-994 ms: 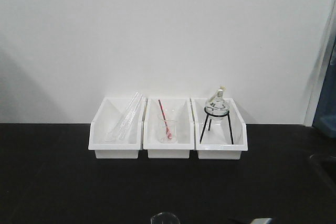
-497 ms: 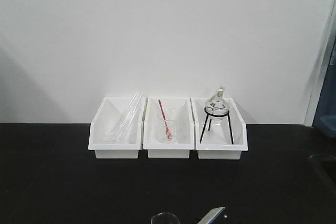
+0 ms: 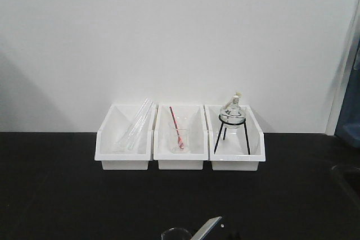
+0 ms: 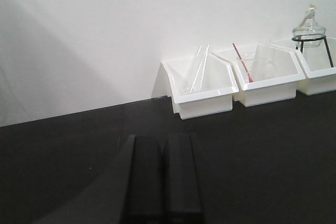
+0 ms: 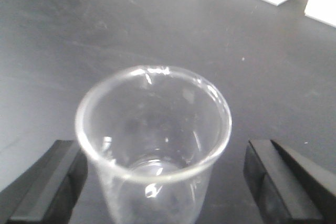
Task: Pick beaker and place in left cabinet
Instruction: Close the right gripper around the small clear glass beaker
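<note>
You will find the beaker [image 5: 152, 129], smooth clear glass with a rolled rim, upright on the matte black table [image 5: 79, 19]. It stands between the right fingers [image 5: 47, 182], which are spread wide. The left fingers [image 4: 147, 177] are pressed together. In the front view, the right arm [image 3: 207, 227] has shifted left since half a second ago.

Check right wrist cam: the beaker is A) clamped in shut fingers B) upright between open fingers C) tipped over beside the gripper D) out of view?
B: the beaker stands upright between the right gripper's spread fingers, with bare tabletop showing between its wall and one finger.
</note>
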Robot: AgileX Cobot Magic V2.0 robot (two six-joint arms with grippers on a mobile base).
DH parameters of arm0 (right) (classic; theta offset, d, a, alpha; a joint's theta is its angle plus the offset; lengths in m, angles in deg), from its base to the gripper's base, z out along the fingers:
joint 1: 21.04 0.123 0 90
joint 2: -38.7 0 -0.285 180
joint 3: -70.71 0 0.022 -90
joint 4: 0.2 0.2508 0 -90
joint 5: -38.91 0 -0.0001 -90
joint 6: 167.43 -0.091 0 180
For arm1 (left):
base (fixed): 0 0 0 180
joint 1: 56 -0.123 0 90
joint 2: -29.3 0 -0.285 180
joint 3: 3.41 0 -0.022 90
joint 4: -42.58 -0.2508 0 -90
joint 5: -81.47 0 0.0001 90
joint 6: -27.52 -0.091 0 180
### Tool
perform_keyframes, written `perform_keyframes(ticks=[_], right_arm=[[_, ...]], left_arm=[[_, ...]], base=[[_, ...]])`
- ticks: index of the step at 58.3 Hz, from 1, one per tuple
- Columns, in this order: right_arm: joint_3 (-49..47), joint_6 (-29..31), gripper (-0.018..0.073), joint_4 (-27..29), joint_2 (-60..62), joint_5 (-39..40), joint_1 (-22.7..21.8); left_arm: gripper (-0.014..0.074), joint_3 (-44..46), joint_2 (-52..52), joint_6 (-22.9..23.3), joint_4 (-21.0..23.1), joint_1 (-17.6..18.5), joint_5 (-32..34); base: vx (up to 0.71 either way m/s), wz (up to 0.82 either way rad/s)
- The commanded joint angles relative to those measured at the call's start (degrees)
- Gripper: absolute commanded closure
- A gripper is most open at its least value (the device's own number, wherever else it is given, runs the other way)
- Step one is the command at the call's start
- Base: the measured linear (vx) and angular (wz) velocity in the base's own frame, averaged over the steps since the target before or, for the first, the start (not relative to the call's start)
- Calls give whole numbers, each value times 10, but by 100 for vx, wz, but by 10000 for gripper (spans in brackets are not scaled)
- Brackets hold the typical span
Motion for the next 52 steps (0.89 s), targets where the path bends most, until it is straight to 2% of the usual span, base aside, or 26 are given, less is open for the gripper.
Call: perform_keyframes(ticks=[1,16,27,42,52], right_arm=[[-28,1,-69,1,11,55,0],[-55,-26,-4,1,-11,55,0],[-55,-26,97,-1,-11,62,0],[-55,-67,386,-46,49,42,0],[-55,-82,575,-44,142,-40,0]], left_arm=[[595,-9,-11,2,2,0,43],[595,-9,-11,2,2,0,43],[595,-9,-11,2,2,0,43],[595,-9,-11,2,2,0,43],[595,-9,-11,2,2,0,43]], base=[[0,0],[0,0],[0,0],[0,0],[0,0]])
